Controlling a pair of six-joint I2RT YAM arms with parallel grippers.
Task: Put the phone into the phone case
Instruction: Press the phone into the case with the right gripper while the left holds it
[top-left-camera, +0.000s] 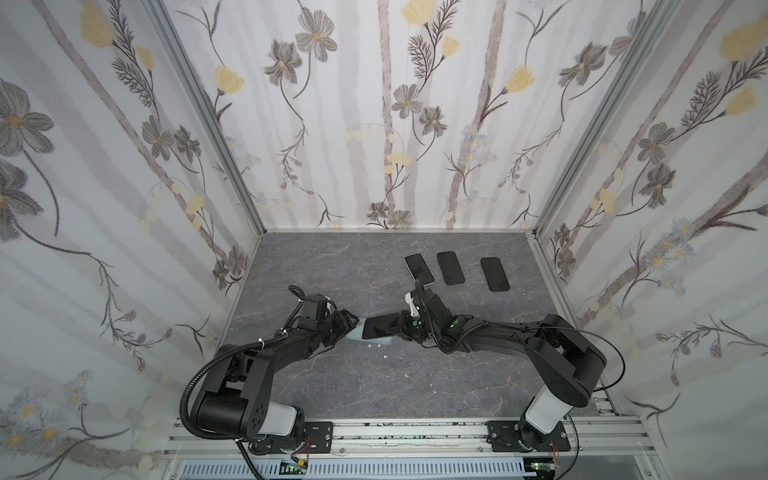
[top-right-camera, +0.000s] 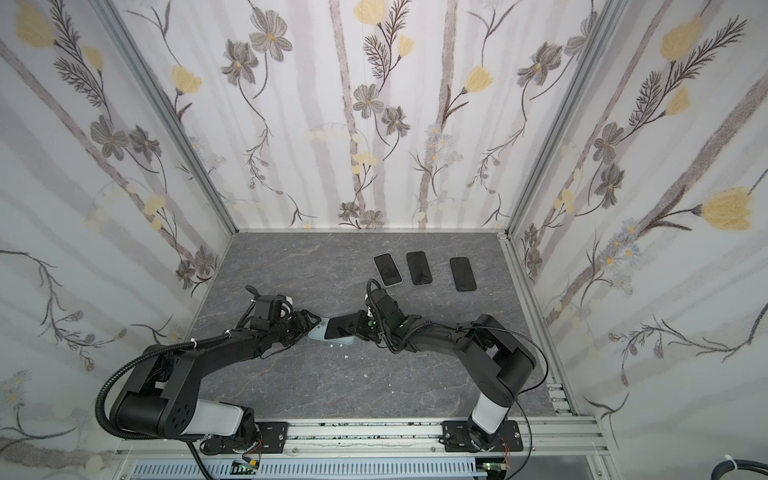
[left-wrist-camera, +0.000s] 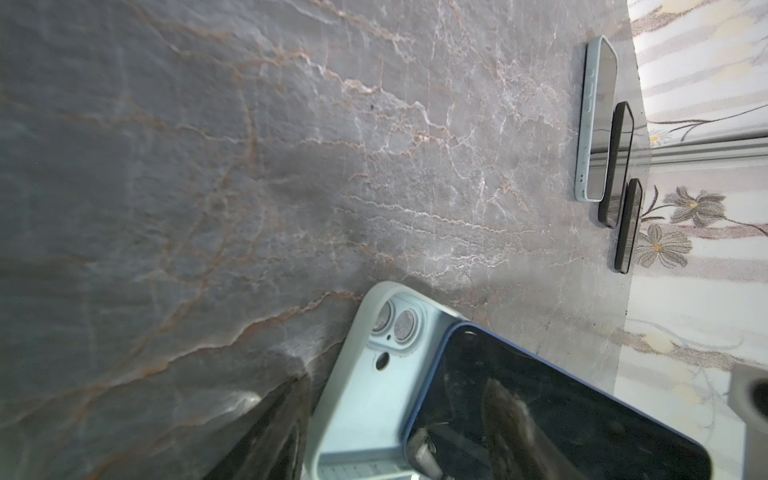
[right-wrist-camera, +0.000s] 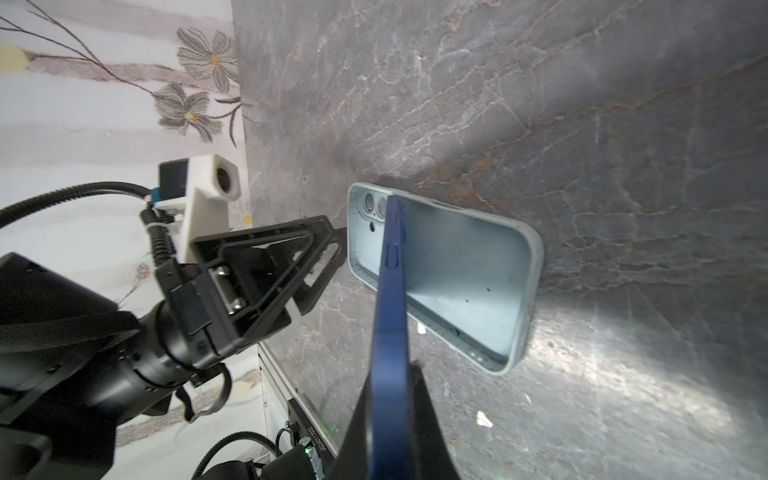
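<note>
One phone (right-wrist-camera: 390, 270), pinched by the right gripper (top-left-camera: 402, 326), tilts over the case (right-wrist-camera: 469, 266).

soft even light, perhaps blurred foreground

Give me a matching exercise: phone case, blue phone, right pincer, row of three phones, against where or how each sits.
1 phone case
2 blue phone
3 right pincer
4 row of three phones

A shut on the blue phone
B flat at the back
C open side up on the table
D tilted over the case

Pairs: 1-C, 2-D, 3-A, 4-B
</note>
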